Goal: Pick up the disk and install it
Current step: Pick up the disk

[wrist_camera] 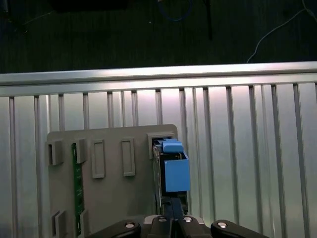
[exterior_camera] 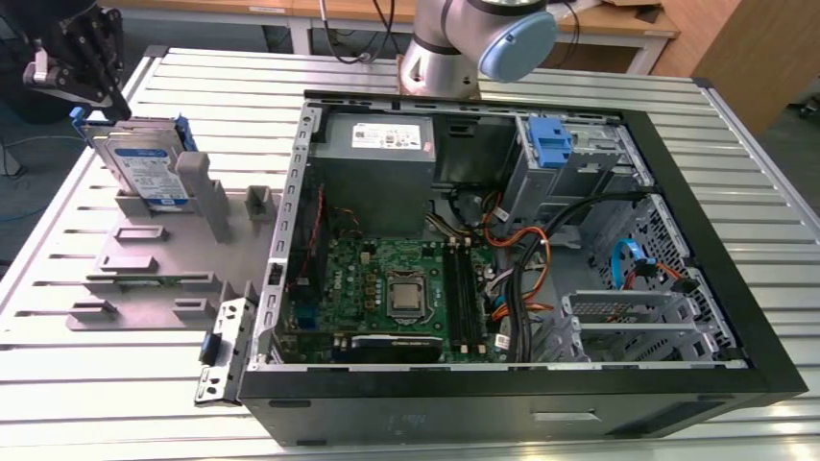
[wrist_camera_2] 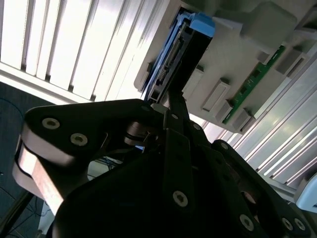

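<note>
**Item: the disk** [exterior_camera: 144, 165]. Flat silver drive with a white-and-blue label, framed in a blue plastic carrier.

**Location:** stands on edge, roughly upright, in a slot of the grey holder [exterior_camera: 154, 245]. The holder lies on the slatted worktop [exterior_camera: 77, 384] at the exterior view's left, well apart from the inside of the computer case [exterior_camera: 513, 413].

**Hand** [exterior_camera: 106, 96]: black, poised at the disk's upper end, at or just above its blue-framed corner. In the second wrist view it points straight at the disk's narrow end. Whether it is clenched on the carrier, merely touching it or released cannot be told.

**Holder, other contents:** several vacant grey slots and posts, and a thin green circuit strip [wrist_camera: 77, 183] seated along one side, apart from the disk.

**Case:** lies open on its side beside the holder. Inside it are:
- a grey power-supply box [exterior_camera: 378, 163] with a white sticker;
- a green mainboard [exterior_camera: 372, 288];
- a tall blue clip [exterior_camera: 547, 142] on a bare metal cage;
- loose orange, blue and black cables.

**Arm base** [exterior_camera: 468, 38]: grey and blue, mounted behind the case.

**Status, as judged:** the hand has been brought to the disk. The disk sits in its slot, so the pick-up is not complete, and no part of the installation into the case is done.
</note>
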`<state>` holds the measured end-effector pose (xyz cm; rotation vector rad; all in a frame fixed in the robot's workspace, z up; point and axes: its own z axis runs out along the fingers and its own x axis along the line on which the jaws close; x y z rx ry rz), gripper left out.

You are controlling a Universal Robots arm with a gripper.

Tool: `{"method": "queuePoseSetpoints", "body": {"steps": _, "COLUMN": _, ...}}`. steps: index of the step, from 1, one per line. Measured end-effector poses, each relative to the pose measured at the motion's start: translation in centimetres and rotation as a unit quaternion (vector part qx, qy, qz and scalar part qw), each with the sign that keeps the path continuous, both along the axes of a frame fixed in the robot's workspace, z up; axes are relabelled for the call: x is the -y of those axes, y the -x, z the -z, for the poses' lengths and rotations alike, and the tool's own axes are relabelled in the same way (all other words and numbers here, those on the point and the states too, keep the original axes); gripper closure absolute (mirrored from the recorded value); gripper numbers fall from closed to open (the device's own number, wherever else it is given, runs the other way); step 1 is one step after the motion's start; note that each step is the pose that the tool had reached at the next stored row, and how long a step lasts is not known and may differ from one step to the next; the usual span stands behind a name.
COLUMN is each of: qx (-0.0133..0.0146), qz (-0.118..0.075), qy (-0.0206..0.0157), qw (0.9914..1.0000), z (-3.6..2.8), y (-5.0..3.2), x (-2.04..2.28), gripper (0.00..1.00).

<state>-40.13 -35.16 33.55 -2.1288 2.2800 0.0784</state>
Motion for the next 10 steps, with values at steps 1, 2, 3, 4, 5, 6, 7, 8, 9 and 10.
{"method": "queuePoseSetpoints", "body": {"steps": 1, "qx": -0.0001, "qz": 0.0, "qy": 0.0, "qw": 1.0, "z": 0.0, "y": -0.07, "x": 0.01, "gripper": 0.89}}
{"method": "queuePoseSetpoints", "body": {"steps": 2, "qx": -0.0001, "qz": 0.0, "qy": 0.0, "qw": 1.0, "z": 0.01, "y": -0.17, "x": 0.01, "gripper": 0.89}}
{"method": "queuePoseSetpoints", "body": {"steps": 3, "qx": 0.0, "qz": 0.0, "qy": 0.0, "qw": 1.0, "z": 0.01, "y": -0.26, "x": 0.0, "gripper": 0.89}}
{"method": "queuePoseSetpoints", "body": {"steps": 4, "qx": -0.0001, "qz": 0.0, "qy": 0.0, "qw": 1.0, "z": 0.02, "y": -0.36, "x": 0.0, "gripper": 0.89}}
{"method": "queuePoseSetpoints", "body": {"steps": 5, "qx": 0.0, "qz": 0.0, "qy": 0.0, "qw": 1.0, "z": 0.02, "y": -0.47, "x": 0.0, "gripper": 0.89}}
{"method": "queuePoseSetpoints", "body": {"steps": 6, "qx": 0.0, "qz": 0.0, "qy": 0.0, "qw": 1.0, "z": 0.03, "y": -0.55, "x": 0.0, "gripper": 0.89}}
{"method": "queuePoseSetpoints", "body": {"steps": 7, "qx": 0.0, "qz": 0.0, "qy": -0.0001, "qw": 1.0, "z": 0.03, "y": -0.62, "x": 0.0, "gripper": 0.89}}
{"method": "queuePoseSetpoints", "body": {"steps": 8, "qx": 0.0, "qz": 0.0, "qy": -0.0002, "qw": 1.0, "z": 0.03, "y": -0.65, "x": -0.01, "gripper": 0.89}}
{"method": "queuePoseSetpoints", "body": {"steps": 9, "qx": 0.0, "qz": 0.0, "qy": -0.0003, "qw": 1.0, "z": 0.03, "y": -0.66, "x": -0.01, "gripper": 0.89}}
{"method": "queuePoseSetpoints", "body": {"steps": 10, "qx": 0.0, "qz": -0.001, "qy": -0.0004, "qw": 1.0, "z": 0.04, "y": -0.66, "x": -0.01, "gripper": 0.89}}
